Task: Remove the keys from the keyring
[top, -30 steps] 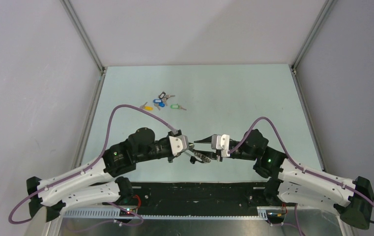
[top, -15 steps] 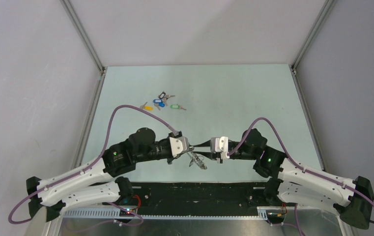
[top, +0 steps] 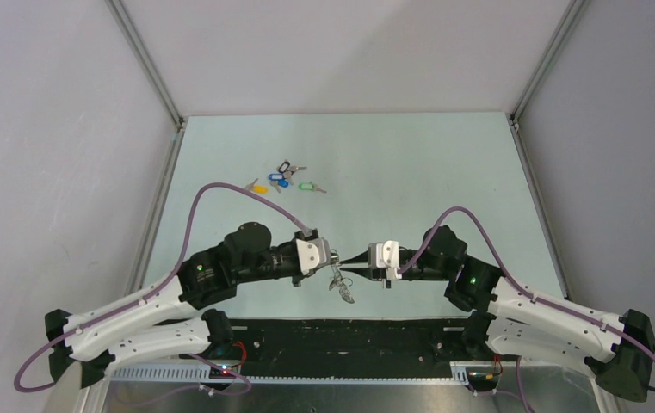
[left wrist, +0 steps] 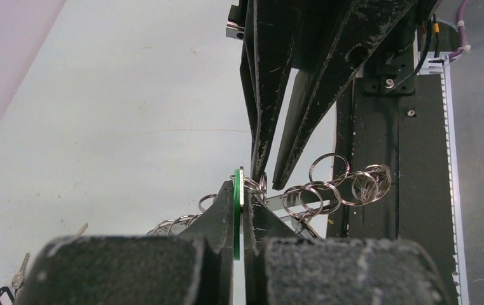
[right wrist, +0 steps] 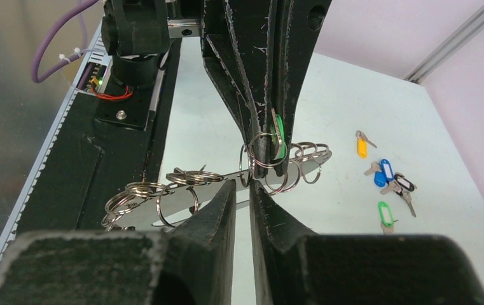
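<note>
Keyring [top: 339,284] hangs between my two arms, above the near part of the bench [top: 427,172]. My left gripper [left wrist: 239,203] is pressed together on a green tag [right wrist: 280,140] on that keyring. My right gripper [right wrist: 243,190] is almost closed at a ring; cannot tell if it pinches. Beyond my grippers, slightly left of centre: loose tagged keys [top: 282,179] lie on the bench.

On the tabletop [top: 410,163] beyond the ring cluster [top: 341,288], five loose keys [top: 282,178] are counted: one yellow-tagged key [top: 260,188], two blue-tagged keys [top: 277,181], one black-tagged key [top: 285,167], one green-tagged key [top: 306,186]. One green tag [left wrist: 236,216] is counted within the cluster.
</note>
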Action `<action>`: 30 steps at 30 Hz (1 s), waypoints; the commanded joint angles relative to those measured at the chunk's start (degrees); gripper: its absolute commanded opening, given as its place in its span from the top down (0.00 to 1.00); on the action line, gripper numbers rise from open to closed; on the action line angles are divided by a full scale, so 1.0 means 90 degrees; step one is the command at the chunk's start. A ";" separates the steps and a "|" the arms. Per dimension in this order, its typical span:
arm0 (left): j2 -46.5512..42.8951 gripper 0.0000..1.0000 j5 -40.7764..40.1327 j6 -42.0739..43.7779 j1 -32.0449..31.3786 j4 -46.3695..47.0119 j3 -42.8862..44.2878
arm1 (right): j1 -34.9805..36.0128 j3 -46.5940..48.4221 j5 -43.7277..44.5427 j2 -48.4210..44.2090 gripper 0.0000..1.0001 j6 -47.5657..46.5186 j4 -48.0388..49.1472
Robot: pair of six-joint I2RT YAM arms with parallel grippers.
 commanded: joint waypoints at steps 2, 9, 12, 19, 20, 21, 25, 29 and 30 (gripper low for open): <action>0.0013 1.00 0.0099 0.0108 0.0014 0.0309 0.0356 | 0.0048 0.0288 -0.0017 -0.0005 0.81 0.0131 0.0306; 0.0033 1.00 0.0092 0.0108 0.0007 0.0294 0.0336 | 0.0044 0.0288 0.0039 0.0019 0.79 0.0246 0.0602; 0.0062 1.00 0.0081 0.0111 0.0013 0.0285 0.0334 | 0.0049 0.0293 0.0027 -0.0010 0.80 0.0285 0.0671; 0.0104 1.00 0.0099 0.0116 0.0012 0.0282 0.0355 | 0.0055 0.0293 -0.0040 0.0028 0.86 0.0403 0.0842; 0.0116 1.00 0.0090 0.0117 0.0013 0.0282 0.0355 | 0.0054 0.0293 -0.0042 0.0060 0.86 0.0436 0.0867; 0.0115 1.00 0.0083 0.0118 0.0013 0.0289 0.0365 | 0.0063 0.0293 -0.0042 0.0076 0.88 0.0448 0.0917; 0.0112 1.00 0.0048 0.0109 0.0013 0.0284 0.0377 | 0.0086 0.0292 -0.0055 0.0170 0.96 0.0503 0.0998; 0.0036 1.00 -0.0117 0.0117 0.0013 0.0281 0.0344 | 0.0092 0.0288 0.0160 0.0139 1.00 0.0613 0.0980; 0.0021 1.00 -0.0177 0.0113 0.0013 0.0276 0.0331 | 0.0087 0.0291 0.0231 0.0090 1.00 0.0666 0.0955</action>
